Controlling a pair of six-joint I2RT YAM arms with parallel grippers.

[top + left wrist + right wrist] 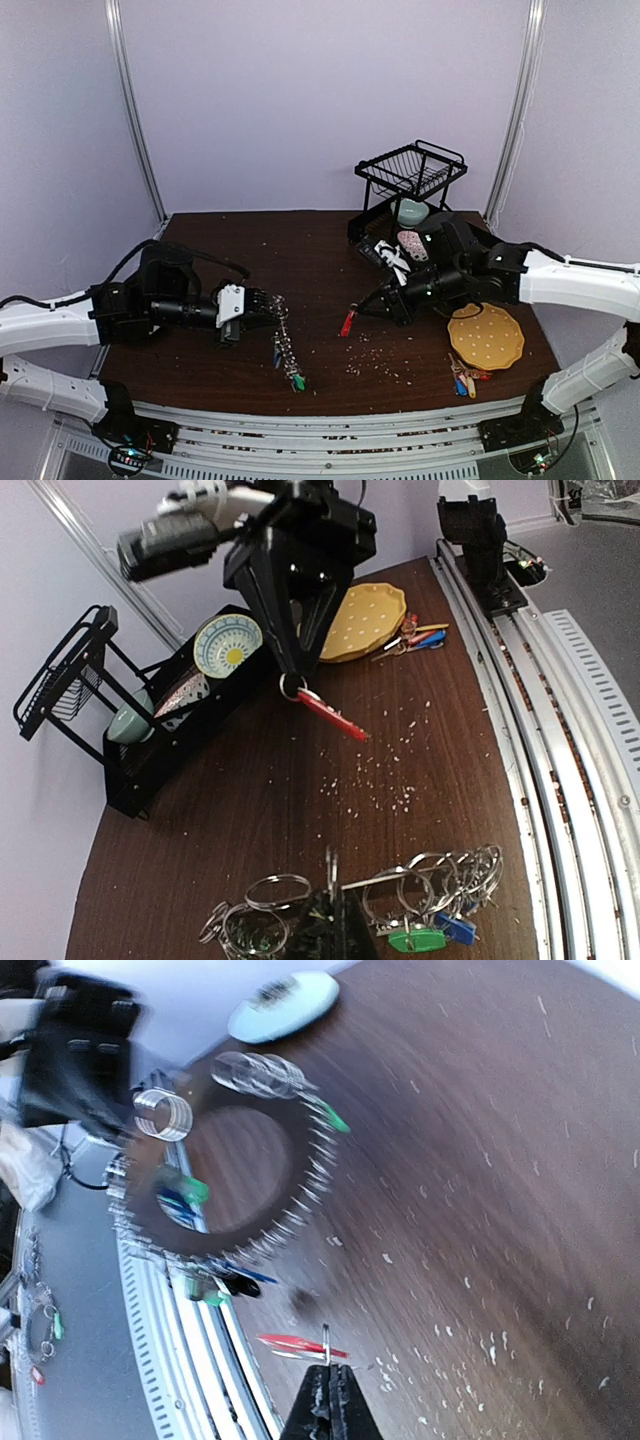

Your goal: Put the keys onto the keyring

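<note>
Crumbed table [300,250], rack [412,172]; left fingers [335,925] closed on keyring [285,345], right fingers [328,1390] closed on key [330,712]

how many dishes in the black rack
3: a blue-and-yellow dish standing on edge, a speckled dish next to it, and a green bowl at the end. Others may be hidden.

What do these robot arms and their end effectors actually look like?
The left arm and right arm match: smooth white tubular links joined by chunky black joints, with a thin black cable looping alongside the left. The left end effector and right end effector are black, tapering to narrow fingers.
</note>
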